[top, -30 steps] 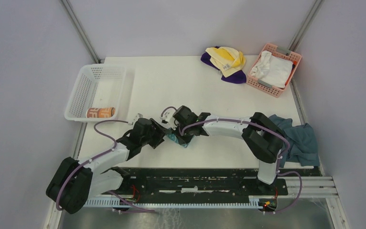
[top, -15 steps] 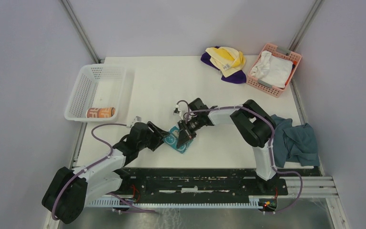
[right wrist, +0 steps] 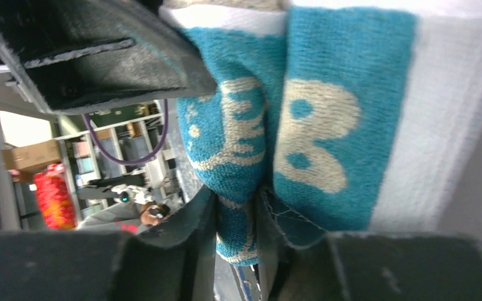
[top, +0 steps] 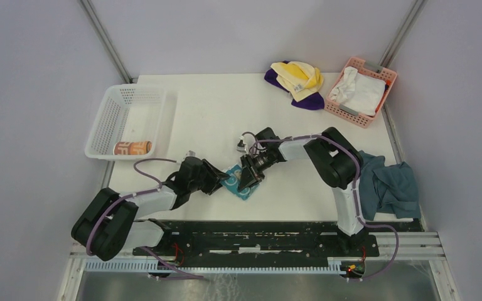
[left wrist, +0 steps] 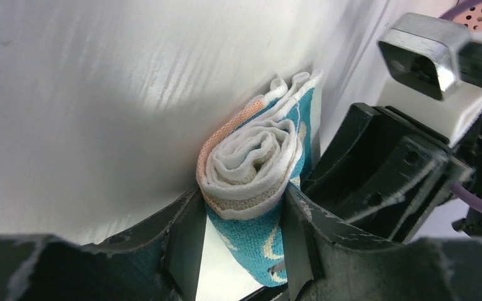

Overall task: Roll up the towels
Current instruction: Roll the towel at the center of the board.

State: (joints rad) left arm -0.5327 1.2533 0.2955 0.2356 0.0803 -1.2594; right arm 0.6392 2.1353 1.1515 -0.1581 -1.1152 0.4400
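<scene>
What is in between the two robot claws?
A rolled teal towel; the left claw and right claw both pinch it, seen in the wrist views.

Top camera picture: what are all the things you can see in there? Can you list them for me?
table: 1, white, under everything
white basket: 1, white, left edge
pink basket: 1, pink, far right corner
teal towel: 1, teal with white prints, rolled, near middle of the table
orange towel: 1, peach-orange printed, rolled, inside the white basket
purple towel: 1, deep purple, far side
yellow towel: 1, pale yellow, lying on the purple towel
white cloth: 1, white, in the pink basket
blue-grey cloth: 1, dull blue-grey, right edge
left end effector: 1, black, closed on the teal towel's rolled end
right end effector: 1, black, pinching the teal towel
</scene>
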